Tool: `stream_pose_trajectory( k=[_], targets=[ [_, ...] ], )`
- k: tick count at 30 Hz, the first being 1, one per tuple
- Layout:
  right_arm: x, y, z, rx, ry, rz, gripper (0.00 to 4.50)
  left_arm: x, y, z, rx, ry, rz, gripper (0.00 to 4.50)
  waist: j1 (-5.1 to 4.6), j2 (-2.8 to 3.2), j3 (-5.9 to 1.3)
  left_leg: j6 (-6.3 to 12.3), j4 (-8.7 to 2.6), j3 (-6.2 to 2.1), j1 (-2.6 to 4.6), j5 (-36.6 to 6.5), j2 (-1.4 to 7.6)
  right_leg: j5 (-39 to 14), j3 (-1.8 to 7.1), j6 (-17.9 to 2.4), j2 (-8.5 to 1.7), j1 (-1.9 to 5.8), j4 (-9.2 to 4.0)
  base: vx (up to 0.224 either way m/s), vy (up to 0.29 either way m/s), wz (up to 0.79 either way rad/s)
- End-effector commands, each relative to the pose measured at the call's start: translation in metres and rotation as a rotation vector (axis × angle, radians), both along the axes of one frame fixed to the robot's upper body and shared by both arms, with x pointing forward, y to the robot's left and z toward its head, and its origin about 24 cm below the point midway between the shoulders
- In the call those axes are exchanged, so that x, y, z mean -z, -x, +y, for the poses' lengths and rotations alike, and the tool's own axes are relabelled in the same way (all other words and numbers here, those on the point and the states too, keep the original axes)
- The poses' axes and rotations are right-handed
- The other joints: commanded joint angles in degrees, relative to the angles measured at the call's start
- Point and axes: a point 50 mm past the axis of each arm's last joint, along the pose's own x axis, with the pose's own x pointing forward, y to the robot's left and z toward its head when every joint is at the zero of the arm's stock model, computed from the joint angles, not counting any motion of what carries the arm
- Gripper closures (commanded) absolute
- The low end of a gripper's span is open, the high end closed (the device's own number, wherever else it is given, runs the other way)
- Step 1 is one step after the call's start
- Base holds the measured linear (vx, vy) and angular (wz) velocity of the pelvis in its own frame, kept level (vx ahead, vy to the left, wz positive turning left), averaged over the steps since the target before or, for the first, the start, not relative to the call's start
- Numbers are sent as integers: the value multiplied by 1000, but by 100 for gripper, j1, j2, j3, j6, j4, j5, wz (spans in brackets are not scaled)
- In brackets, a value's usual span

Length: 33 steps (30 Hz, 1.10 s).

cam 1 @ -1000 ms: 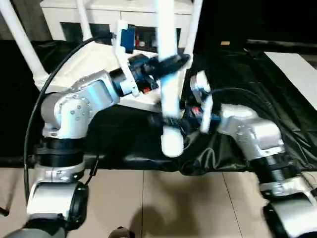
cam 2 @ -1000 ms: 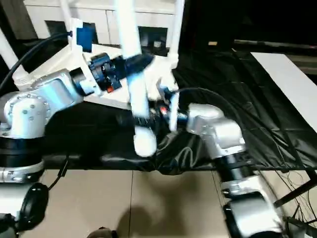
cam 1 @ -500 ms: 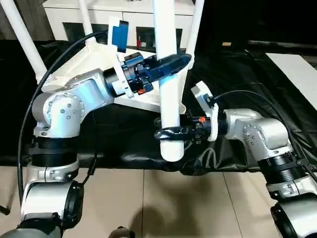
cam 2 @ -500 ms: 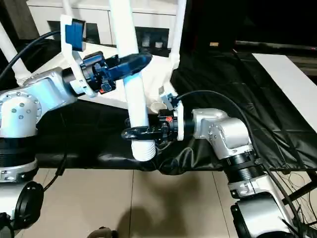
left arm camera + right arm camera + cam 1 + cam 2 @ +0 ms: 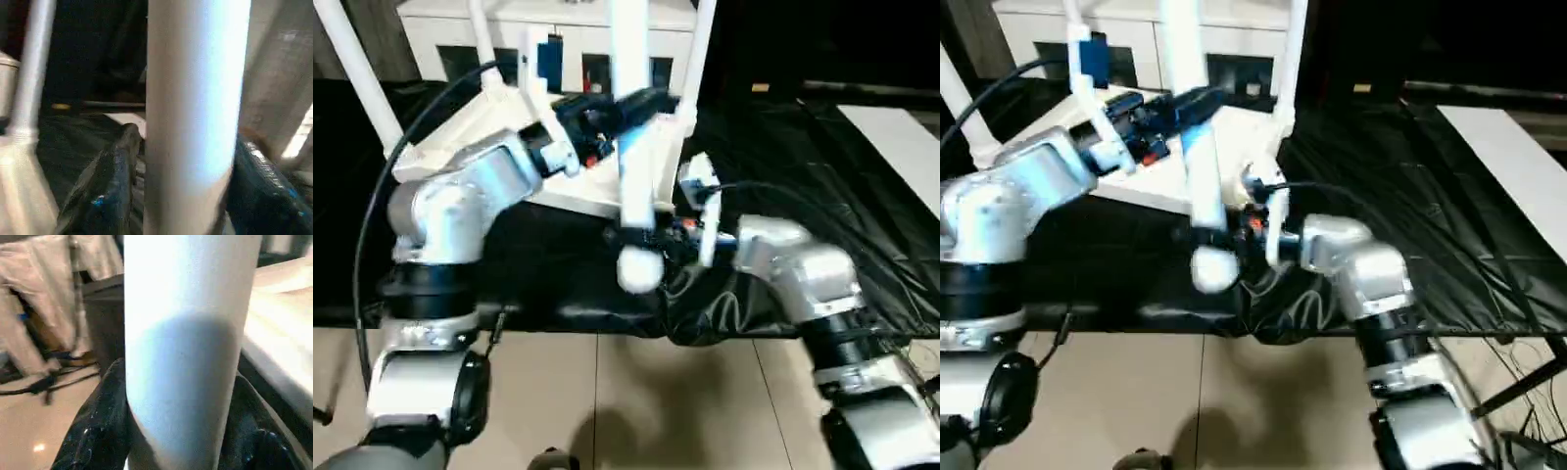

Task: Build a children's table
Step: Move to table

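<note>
A long white tube leg (image 5: pixel 634 166) stands nearly upright in front of me, its thick rounded end (image 5: pixel 639 270) lowest. My left gripper (image 5: pixel 631 106) is partly open around the leg partway up; in the left wrist view its black fingers (image 5: pixel 112 186) stand on both sides of the tube (image 5: pixel 195 98). My right gripper (image 5: pixel 646 235) is shut on the leg near its lower end, its fingers (image 5: pixel 98 431) hugging the tube (image 5: pixel 186 357). The white tabletop (image 5: pixel 533 162) lies upside down on the black cloth behind, with three legs (image 5: pixel 357 78) standing up from its corner sockets.
A black cloth (image 5: pixel 803 166) covers the work surface, its front edge rumpled under my right arm. A white cabinet (image 5: pixel 489 29) with glass doors stands at the back. A white board (image 5: pixel 901 147) lies at the far right. Tan floor tiles (image 5: pixel 626 401) lie below.
Both grippers have moved a little back toward the tabletop with the leg. My right forearm has swung left with it. The head camera shifted slightly.
</note>
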Motion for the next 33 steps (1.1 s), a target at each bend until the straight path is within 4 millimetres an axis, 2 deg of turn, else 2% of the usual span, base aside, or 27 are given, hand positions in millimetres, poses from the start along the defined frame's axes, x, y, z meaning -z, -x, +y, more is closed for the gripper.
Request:
stream_pose_trajectory(
  k=[1,6,7,10,13,16,17,20,26,27,28,33],
  targets=[
    [-15,-4,5,66,-25,-110,263,14,-4,-3,-115,-86,26,154,-13,20,-464,-328,-408,-87,236,-962,208,-342,213,-1034,-417,230,-408,0,0,0],
    [-11,-9,11,161,-12,-127,264,22,-2,-13,-178,-174,10,152,-18,33,-468,-281,-407,-83,233,-975,203,-304,211,-1036,-408,233,-409,0,0,0],
    [-10,-9,12,167,-2,-133,264,22,-1,-15,-175,-170,16,181,-22,31,-456,-313,-412,-77,237,-1059,199,-388,213,-1044,-405,227,-423,0,0,0],
    [-8,-11,13,205,9,-143,264,25,-1,-15,-215,-176,38,194,-24,44,-450,-342,-417,-81,244,-1162,198,-502,216,-1038,-401,222,-430,0,0,0],
    [-8,-13,13,236,5,-146,264,24,-3,-14,-254,-166,35,229,-34,22,-450,-338,-419,-82,238,-1193,195,-559,221,-1000,-404,222,-443,0,0,0],
    [-8,-16,12,263,10,-150,264,22,-4,-12,-268,-145,31,233,-33,28,-452,-326,-418,-84,237,-1173,195,-541,217,-996,-401,220,-442,0,0,0],
    [-8,-17,12,267,11,-150,264,21,-4,-11,-271,-137,32,250,-36,26,-451,-328,-418,-85,234,-1176,194,-531,217,-995,-401,221,-440,0,0,0],
    [-8,-18,11,277,16,-155,264,20,-4,-11,-272,-132,33,263,-35,26,-455,-296,-411,-82,233,-1118,190,-431,218,-1004,-395,224,-433,0,0,0],
    [-10,-21,8,298,20,-169,264,18,1,-15,-184,-83,41,265,-38,22,-451,-281,-411,-77,233,-1119,188,-399,216,-1038,-397,225,-429,0,0,0],
    [-11,-19,8,261,-9,-151,229,17,2,-17,-157,-81,32,265,-41,-2,-448,-256,-411,-72,237,-1149,186,-461,219,-1034,-393,224,-441,0,0,0],
    [-13,-18,8,224,-24,-148,208,16,4,-18,-127,-81,26,265,-33,16,-446,-249,-410,-74,239,-1174,188,-510,221,-1028,-400,220,-444,0,0,0],
    [-19,-15,0,91,-51,-92,187,15,12,-25,44,-128,1,266,-32,27,-448,-205,-411,-79,238,-1153,192,-443,214,-1075,-384,232,-430,0,0,0]
  ],
)
